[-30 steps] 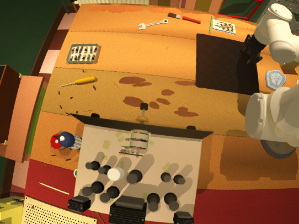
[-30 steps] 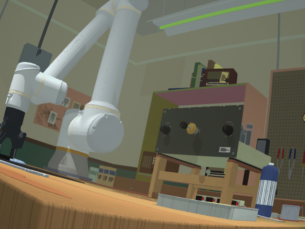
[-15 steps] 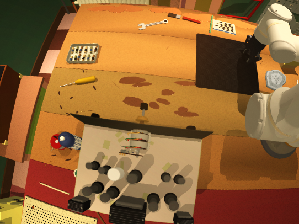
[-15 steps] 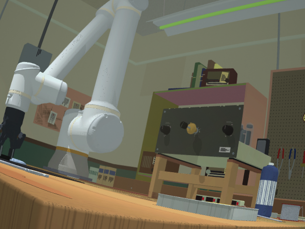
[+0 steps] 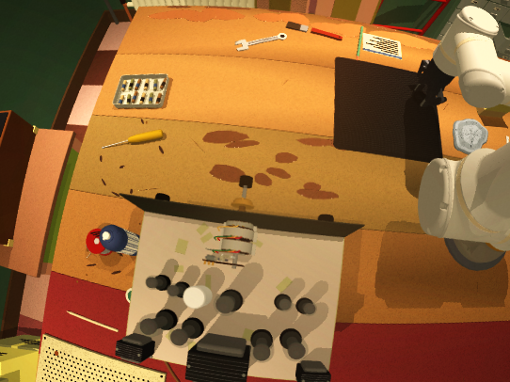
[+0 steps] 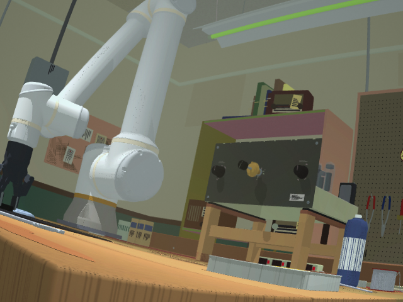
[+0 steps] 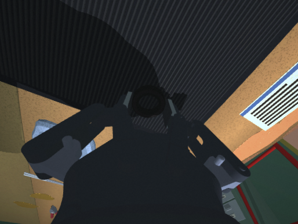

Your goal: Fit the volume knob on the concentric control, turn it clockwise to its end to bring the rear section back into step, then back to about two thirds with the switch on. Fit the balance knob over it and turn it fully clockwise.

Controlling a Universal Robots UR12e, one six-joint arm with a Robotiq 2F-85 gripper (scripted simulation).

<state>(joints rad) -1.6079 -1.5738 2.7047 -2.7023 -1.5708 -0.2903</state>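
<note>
My gripper [image 7: 149,108] is down on the black ribbed mat [image 5: 383,107] at the bench's far right. Its fingers are closed on a dark ring-shaped balance knob [image 7: 148,101], one on each side of it. The side camera shows the gripper [image 5: 429,97] at the mat's right edge. The concentric control [image 5: 244,187] sticks out of the chassis front panel, with a black knob on its shaft above a tan collar. From the front it shows as a tan hub [image 6: 253,169] in the middle of the dark panel.
The radio chassis [image 5: 235,274] with tubes stands on a wooden stand at the bench's near side. A crumpled cloth [image 5: 469,136] lies right of the mat. A screwdriver [image 5: 136,139], parts tray [image 5: 141,91], spanner [image 5: 260,41] and brush [image 5: 313,30] lie farther off.
</note>
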